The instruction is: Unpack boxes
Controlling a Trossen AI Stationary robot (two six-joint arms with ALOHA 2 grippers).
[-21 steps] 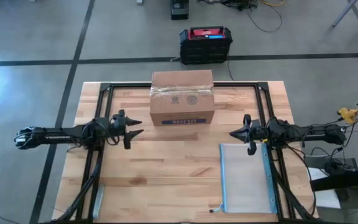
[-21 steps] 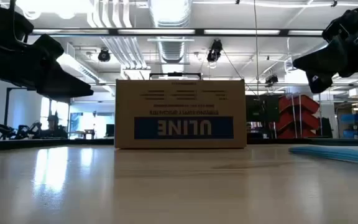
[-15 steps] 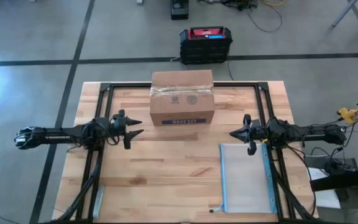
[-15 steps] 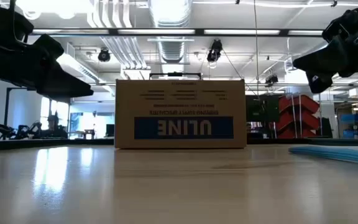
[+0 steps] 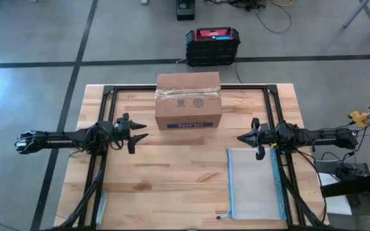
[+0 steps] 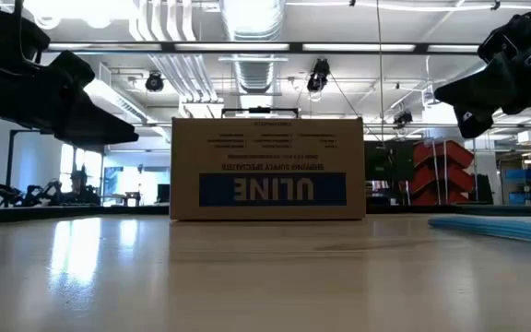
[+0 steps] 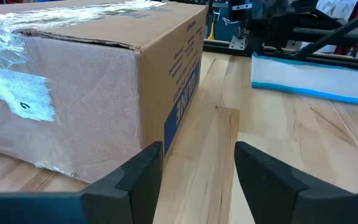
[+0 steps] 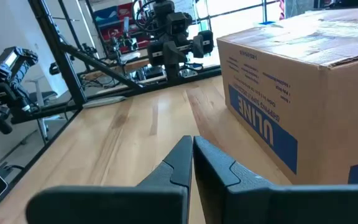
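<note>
High view: one box [image 5: 188, 101] at the desk's [image 5: 172, 173] 12 o'clock, long axis 3–9, label toward 6. Left gripper [image 5: 140, 132] parted, empty; right gripper [image 5: 241, 136] closed, empty.

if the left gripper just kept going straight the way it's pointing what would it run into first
Probably nothing nearby: the open left gripper points across the table, passing just in front of the ULINE cardboard box. The shut right gripper faces it farther along.

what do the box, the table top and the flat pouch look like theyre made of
Box: brown corrugated cardboard, matte, sealed with glossy clear tape that wrinkles along the top.
Table top: light wood planks with visible grain and seams, slightly shiny.
Pouch: probably thin clear plastic with a blue edge strip; the wood shows through it.
</note>
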